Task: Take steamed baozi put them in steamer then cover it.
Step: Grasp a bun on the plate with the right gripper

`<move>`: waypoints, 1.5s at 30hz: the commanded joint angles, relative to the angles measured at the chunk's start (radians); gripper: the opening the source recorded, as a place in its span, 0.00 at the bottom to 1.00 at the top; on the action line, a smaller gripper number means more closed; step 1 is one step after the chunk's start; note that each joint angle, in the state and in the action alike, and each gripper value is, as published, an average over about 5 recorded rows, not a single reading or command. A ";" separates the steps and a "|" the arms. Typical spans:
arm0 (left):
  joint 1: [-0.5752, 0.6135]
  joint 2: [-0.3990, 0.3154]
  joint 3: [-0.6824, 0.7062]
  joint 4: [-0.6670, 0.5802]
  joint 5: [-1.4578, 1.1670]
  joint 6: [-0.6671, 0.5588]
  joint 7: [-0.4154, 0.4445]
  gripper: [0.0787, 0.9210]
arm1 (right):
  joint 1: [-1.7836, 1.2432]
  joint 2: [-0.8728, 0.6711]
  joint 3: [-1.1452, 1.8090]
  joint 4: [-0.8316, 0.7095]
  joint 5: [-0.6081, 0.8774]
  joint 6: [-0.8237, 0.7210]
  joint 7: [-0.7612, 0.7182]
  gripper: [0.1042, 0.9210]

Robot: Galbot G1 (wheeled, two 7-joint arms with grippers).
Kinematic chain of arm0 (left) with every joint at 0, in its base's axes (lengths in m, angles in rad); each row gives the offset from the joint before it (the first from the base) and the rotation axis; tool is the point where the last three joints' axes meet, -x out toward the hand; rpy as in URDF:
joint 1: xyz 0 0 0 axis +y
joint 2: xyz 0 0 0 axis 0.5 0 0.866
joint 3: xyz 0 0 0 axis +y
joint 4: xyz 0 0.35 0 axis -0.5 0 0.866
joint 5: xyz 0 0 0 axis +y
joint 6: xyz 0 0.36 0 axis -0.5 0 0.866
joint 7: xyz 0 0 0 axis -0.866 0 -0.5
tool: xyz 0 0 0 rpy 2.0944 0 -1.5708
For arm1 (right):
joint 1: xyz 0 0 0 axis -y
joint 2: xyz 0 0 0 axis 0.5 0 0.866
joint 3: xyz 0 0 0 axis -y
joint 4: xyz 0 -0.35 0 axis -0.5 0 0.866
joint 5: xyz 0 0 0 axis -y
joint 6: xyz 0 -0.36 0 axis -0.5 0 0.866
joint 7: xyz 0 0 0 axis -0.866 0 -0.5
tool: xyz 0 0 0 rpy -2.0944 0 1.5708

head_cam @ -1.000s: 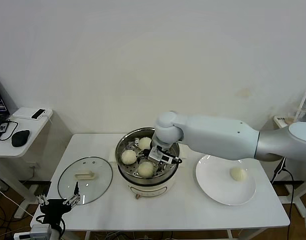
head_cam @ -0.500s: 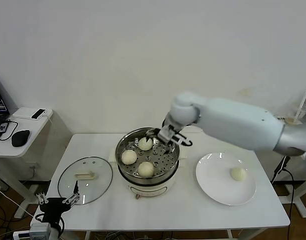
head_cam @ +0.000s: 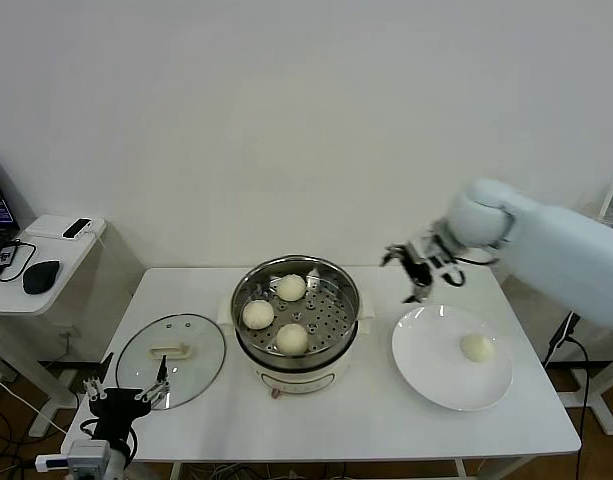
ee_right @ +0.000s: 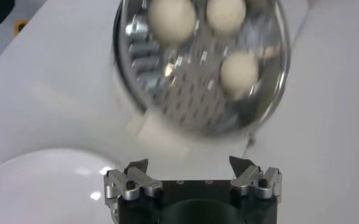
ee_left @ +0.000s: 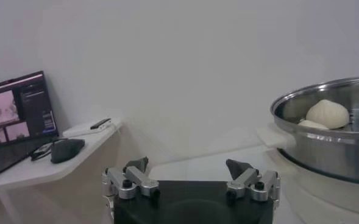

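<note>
Three steamed baozi [head_cam: 277,313] sit in the steamer [head_cam: 296,325], a fourth on the plate [head_cam: 436,370]; right gripper [head_cam: 414,268] empty, spread; left gripper [head_cam: 126,397] parked, spread, base cropped.

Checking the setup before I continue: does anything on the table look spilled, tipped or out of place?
Nothing stands out. Three steamed baozi sit in the upright steamer, one lies on the plate, and the cover lies flat beside the steamer.

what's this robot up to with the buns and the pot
It is loading buns into the steamer. Three buns sit on the steamer's tray, and one bun is left on the white plate. The right gripper hangs open and empty near the plate. The glass lid lies on the table, with the left gripper parked beside it.
</note>
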 commanded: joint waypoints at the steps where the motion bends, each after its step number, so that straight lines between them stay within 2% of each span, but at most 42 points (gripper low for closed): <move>1: -0.006 0.014 0.027 0.005 0.003 0.001 0.000 0.88 | -0.438 -0.240 0.369 -0.002 -0.139 -0.023 -0.004 0.88; 8: -0.004 0.019 0.032 0.008 0.005 0.001 0.001 0.88 | -0.726 -0.217 0.611 -0.059 -0.275 -0.015 0.020 0.88; 17: 0.002 0.018 0.027 0.008 0.009 0.003 0.000 0.88 | -0.781 -0.133 0.663 -0.160 -0.397 -0.004 0.054 0.88; 31: 0.004 0.009 0.019 0.012 0.010 0.004 -0.001 0.88 | -0.710 0.035 0.608 -0.307 -0.428 0.003 0.081 0.88; 45: -0.001 0.005 0.018 0.025 0.014 0.003 -0.001 0.88 | -0.628 0.096 0.554 -0.350 -0.417 -0.011 0.095 0.88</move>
